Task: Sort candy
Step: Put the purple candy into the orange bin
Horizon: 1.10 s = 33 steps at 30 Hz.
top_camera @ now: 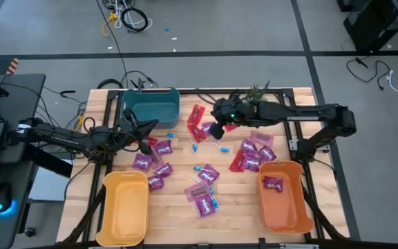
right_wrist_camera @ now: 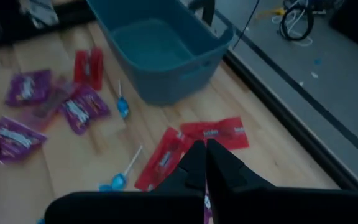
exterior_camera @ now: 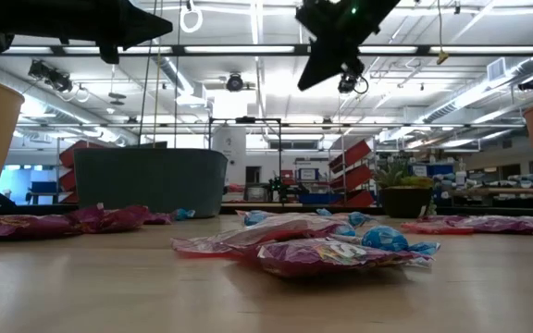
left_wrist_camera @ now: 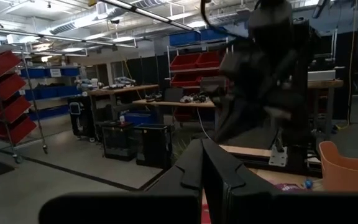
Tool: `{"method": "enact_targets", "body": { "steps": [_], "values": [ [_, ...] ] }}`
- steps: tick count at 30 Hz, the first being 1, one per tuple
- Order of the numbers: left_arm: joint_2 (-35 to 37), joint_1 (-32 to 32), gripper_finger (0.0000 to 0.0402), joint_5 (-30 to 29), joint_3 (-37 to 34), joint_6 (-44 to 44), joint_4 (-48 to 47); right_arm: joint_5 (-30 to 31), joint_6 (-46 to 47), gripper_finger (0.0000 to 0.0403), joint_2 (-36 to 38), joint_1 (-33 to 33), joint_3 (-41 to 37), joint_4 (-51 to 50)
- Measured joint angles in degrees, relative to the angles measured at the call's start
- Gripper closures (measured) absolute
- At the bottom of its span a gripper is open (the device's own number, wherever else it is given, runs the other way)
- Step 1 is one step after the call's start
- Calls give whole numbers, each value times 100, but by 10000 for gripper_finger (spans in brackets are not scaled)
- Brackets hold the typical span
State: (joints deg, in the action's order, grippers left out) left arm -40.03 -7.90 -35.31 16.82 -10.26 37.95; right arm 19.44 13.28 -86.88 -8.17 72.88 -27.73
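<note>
Candy all over my wooden table: shiny, crinkly purple packets lie in clusters at the middle and on both sides, flat glossy red packets sit near the teal bin, and tiny blue lollipops on thin white sticks are dotted between them. Through my right wrist camera I count three red packets and two lollipops, with about four purple ones beside them. One purple packet is already lying in the orange bin. Three smooth plastic tubs in all: teal, orange, and yellow. My right gripper hangs above the red packets by the teal bin, fingers pinched together, nothing between them. My left gripper waits beside the teal bin, clenched, carrying nothing.
</note>
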Motion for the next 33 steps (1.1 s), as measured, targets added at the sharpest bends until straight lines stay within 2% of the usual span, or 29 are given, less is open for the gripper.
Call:
{"method": "enact_targets", "body": {
  "steps": [11, 21, 33],
  "values": [
    [0, 0, 396, -2, 0, -72, -17, -4, 118, 402, -942, -190, 0, 271],
    [0, 0, 396, -2, 0, -109, -28, -370, 347, 396, -1243, -336, -2, 465],
    [-9, 0, 396, -4, 0, -105, -291, -349, -314, 341, -1636, -234, -2, 703]
  ]
}}
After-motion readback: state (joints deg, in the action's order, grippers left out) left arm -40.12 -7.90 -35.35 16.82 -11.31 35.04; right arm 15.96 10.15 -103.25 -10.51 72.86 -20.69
